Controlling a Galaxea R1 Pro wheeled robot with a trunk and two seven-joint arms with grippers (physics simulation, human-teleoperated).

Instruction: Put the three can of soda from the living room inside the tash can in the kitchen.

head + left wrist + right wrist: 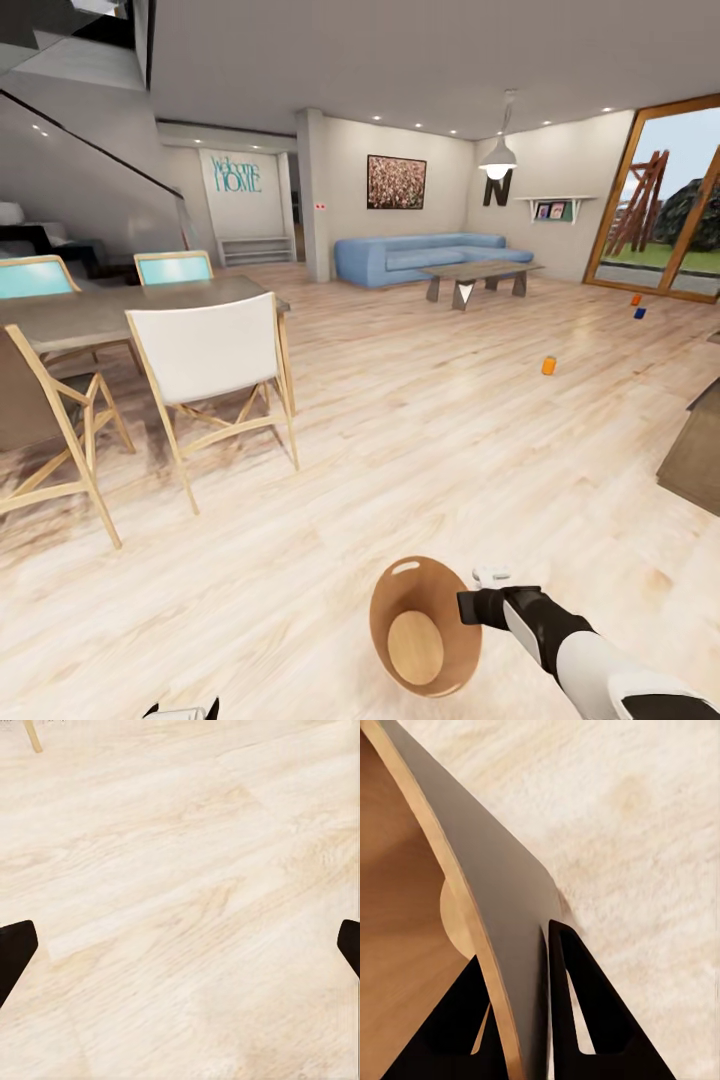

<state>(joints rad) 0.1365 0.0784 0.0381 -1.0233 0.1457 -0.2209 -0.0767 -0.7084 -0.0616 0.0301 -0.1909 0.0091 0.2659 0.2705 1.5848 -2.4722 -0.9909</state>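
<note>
My right gripper (468, 606) is shut on the rim of the tash can (392, 612), which hangs tilted low over the pale wood floor, its brown inside facing up. In the right wrist view the fingers (589, 1020) pinch the bin's wall (499, 892), one inside and one outside. One orange can of soda (548, 366) stands on the floor ahead to the right. Farther off, near the glass door, stand another orange can (635, 299) and a dark blue can (640, 313). My left gripper (180, 952) is open over bare floor, its fingertips (15, 949) wide apart.
A dining table (110, 310) with wooden chairs (215, 375) stands at the left. A blue sofa (425, 257) and a low coffee table (480, 275) sit at the back. A brown wooden cabinet stands at the right. Stairs rise at far left.
</note>
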